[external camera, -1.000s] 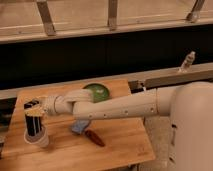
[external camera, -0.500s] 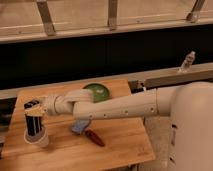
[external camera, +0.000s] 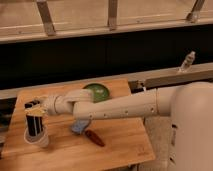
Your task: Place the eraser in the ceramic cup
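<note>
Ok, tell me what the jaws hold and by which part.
The gripper holds the eraser by its top end, upright, its lower end inside the ceramic cup.

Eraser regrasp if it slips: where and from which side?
Top end, from the right. The eraser stands upright in the ceramic cup, lower part hidden behind the rim; only the upper part is reachable. The gripper sits at its upper part, on the right.
</note>
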